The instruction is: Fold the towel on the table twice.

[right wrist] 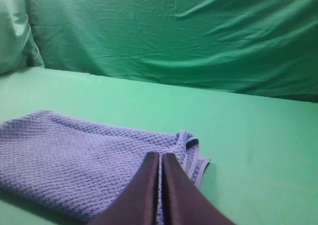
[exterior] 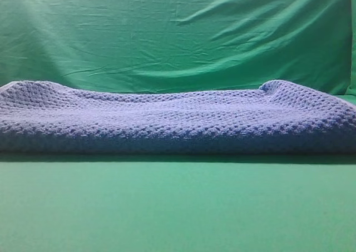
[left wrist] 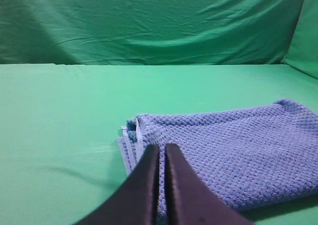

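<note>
On the green tabletop (exterior: 178,207) the towel (exterior: 178,118) lies folded in layers, so the folding looks done. The left tool (left wrist: 162,158) and right tool (right wrist: 160,165) are drawn back from the towel, pinched shut and empty. Next, they likely just stay back.

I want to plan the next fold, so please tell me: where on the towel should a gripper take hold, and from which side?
Probably at the two short ends of the towel, which lies folded as a long band on the table. The left wrist view shows stacked hem edges there, and the right wrist view a loose corner. Each gripper could come from its own outer side, low, pinching all layers together.
</note>
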`<state>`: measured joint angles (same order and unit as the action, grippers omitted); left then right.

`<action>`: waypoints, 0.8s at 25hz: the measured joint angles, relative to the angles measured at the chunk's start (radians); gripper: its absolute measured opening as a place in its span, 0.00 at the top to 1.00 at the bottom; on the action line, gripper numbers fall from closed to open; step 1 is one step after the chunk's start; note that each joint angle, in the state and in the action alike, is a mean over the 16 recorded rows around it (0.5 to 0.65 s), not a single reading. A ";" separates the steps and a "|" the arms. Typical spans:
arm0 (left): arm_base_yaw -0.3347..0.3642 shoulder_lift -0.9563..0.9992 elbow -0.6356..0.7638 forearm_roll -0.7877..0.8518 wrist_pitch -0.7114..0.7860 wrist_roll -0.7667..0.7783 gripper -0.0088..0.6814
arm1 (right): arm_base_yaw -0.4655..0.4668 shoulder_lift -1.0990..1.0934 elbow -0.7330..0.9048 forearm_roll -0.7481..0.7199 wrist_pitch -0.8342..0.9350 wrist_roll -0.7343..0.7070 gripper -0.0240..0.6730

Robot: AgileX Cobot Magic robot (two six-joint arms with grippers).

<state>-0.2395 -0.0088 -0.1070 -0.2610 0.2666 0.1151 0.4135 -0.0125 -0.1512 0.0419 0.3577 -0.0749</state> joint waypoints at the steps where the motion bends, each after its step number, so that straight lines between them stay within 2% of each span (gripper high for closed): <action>1: 0.000 0.000 0.004 -0.003 -0.002 0.000 0.99 | 0.000 0.000 0.001 0.000 0.000 0.000 0.97; 20: 0.000 0.005 0.117 0.078 0.017 0.000 0.99 | 0.000 0.000 0.159 -0.050 -0.046 0.023 0.97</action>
<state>-0.2395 -0.0042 0.0103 -0.1830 0.2834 0.1151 0.4135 -0.0125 0.0079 -0.0081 0.3113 -0.0517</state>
